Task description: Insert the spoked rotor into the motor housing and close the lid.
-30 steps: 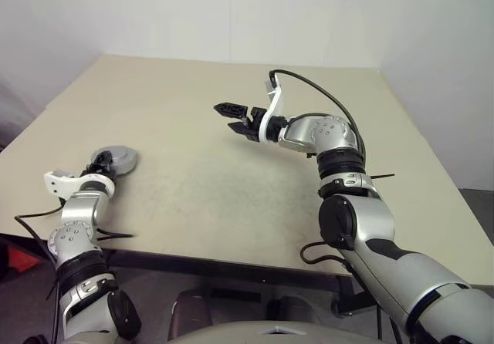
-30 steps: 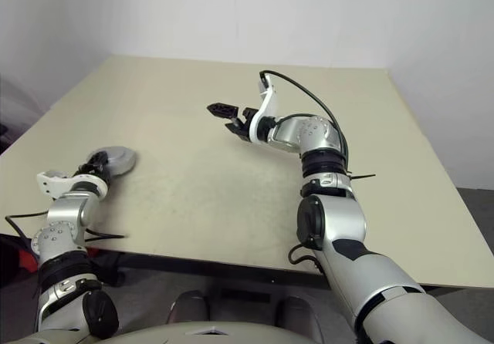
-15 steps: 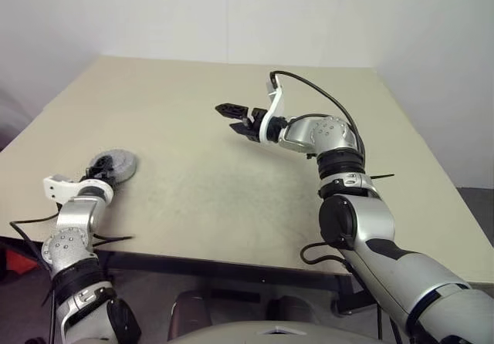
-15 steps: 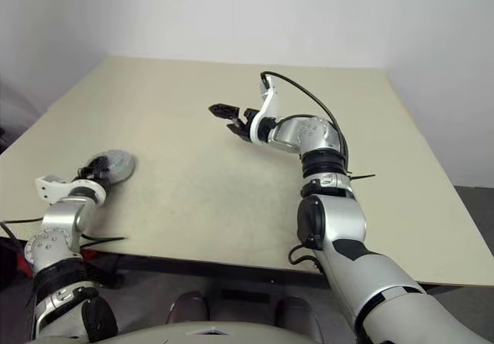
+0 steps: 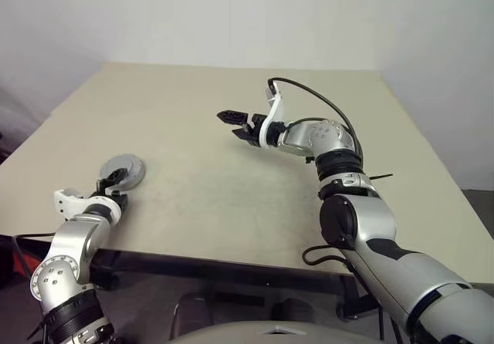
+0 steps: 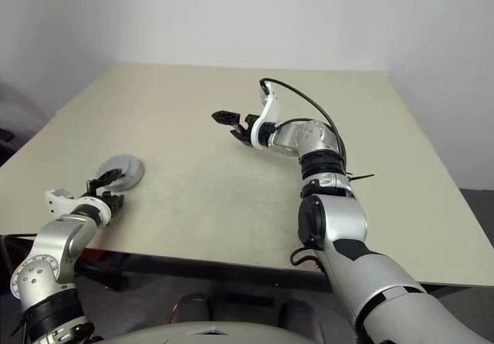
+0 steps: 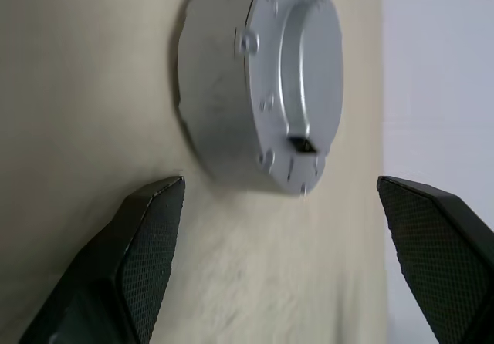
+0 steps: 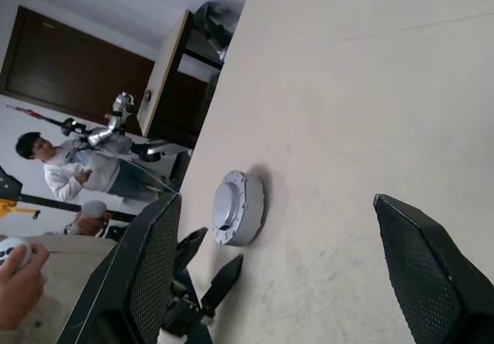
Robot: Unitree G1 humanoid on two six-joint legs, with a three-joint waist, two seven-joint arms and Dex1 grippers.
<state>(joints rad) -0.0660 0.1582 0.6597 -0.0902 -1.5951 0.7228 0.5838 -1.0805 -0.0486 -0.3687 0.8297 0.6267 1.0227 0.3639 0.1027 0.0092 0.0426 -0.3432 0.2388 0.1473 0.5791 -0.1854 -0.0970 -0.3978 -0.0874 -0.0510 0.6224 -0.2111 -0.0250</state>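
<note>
Backing left end effector (image 5: 114, 179) off closed motor housing (image 5: 123, 170) at bench (image 5: 231, 166) near-left: fingers apart, nothing held. Withdraw straight, avoid nudging lid. Right end effector (image 5: 234, 123) spread, empty, mid-bench.

The left gripper (image 5: 114, 180) lets go of the closed motor housing (image 5: 124, 170) and pulls back toward the table's near edge. Its fingers now stand wide apart, no longer touching the housing.
</note>
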